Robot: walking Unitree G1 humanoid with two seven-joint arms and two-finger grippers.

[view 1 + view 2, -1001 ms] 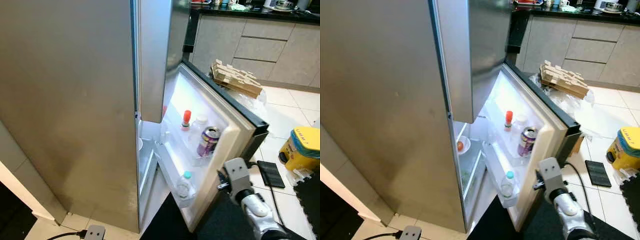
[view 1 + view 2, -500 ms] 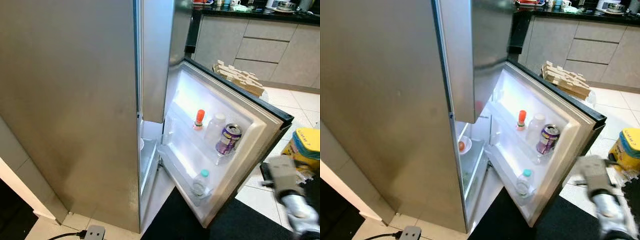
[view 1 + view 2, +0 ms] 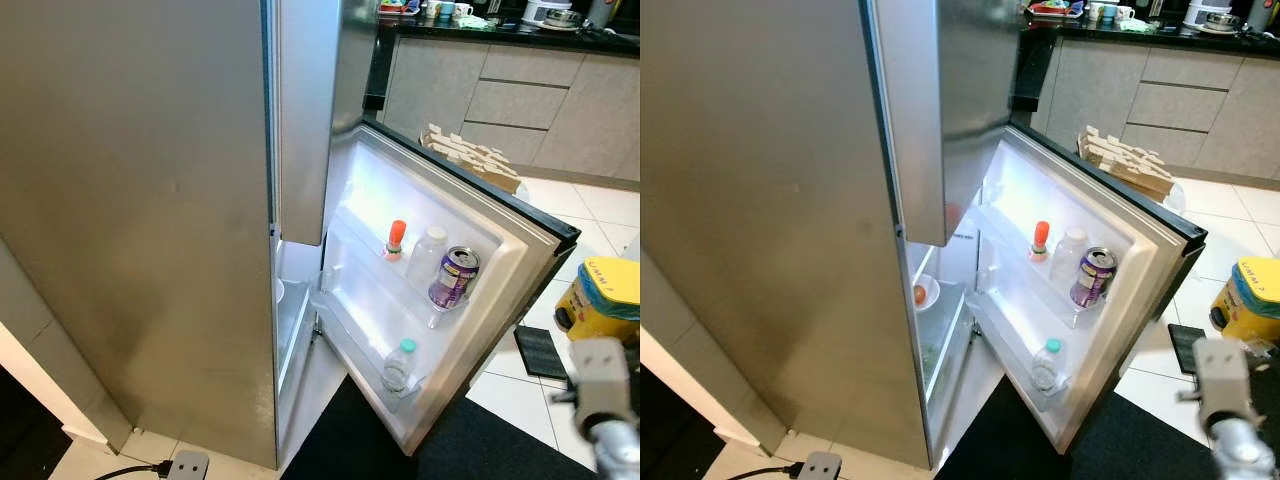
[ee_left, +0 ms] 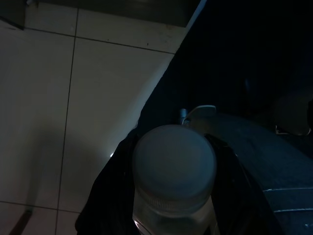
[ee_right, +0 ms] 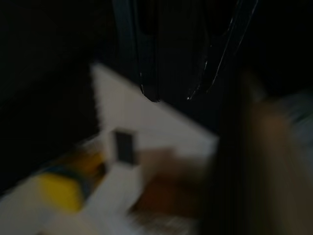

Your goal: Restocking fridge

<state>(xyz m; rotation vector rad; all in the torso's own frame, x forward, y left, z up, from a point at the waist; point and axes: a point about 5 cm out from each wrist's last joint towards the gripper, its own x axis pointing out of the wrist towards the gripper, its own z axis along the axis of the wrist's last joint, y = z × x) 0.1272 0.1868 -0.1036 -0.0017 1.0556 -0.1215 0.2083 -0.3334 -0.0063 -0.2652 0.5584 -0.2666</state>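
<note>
You are facing a tall stainless-steel fridge (image 3: pixel 140 200) whose lower door (image 3: pixel 470 290) stands wide open to your right, its lit inner side turned toward you. Behind it run grey kitchen cabinets (image 3: pixel 510 100) under a dark counter, and a stack of cardboard (image 3: pixel 470 158) lies on the tiled floor (image 3: pixel 590 205) near them. A black mat (image 3: pixel 350 440) sits at the foot of the open door.

On the door's upper shelf (image 3: pixel 400 290) you have, side by side, a small bottle with an orange cap (image 3: pixel 395 240), a clear white-capped bottle (image 3: pixel 427 258) and a purple drink can (image 3: pixel 450 278). Down in the lower door bin, a water bottle with a teal cap (image 3: pixel 396 366) stands upright. Inside the fridge body, a white bowl with something reddish (image 3: pixel 923 293) rests on a shelf above the crisper drawer.

To your right on the floor are a yellow container (image 3: pixel 600 300) and a flat black object (image 3: pixel 540 350). The top of your left gripper shows by the fridge's base.

Your right gripper (image 5: pixel 171 93) hangs low, clear of the door, its two black fingers slightly parted and holding nothing; the view there is blurred. Your left gripper (image 4: pixel 173 196) is down by your side over the tiles and mat, its fingers pressed to either side of a clear bottle with a pale cap (image 4: pixel 173 166), the item to stock.
</note>
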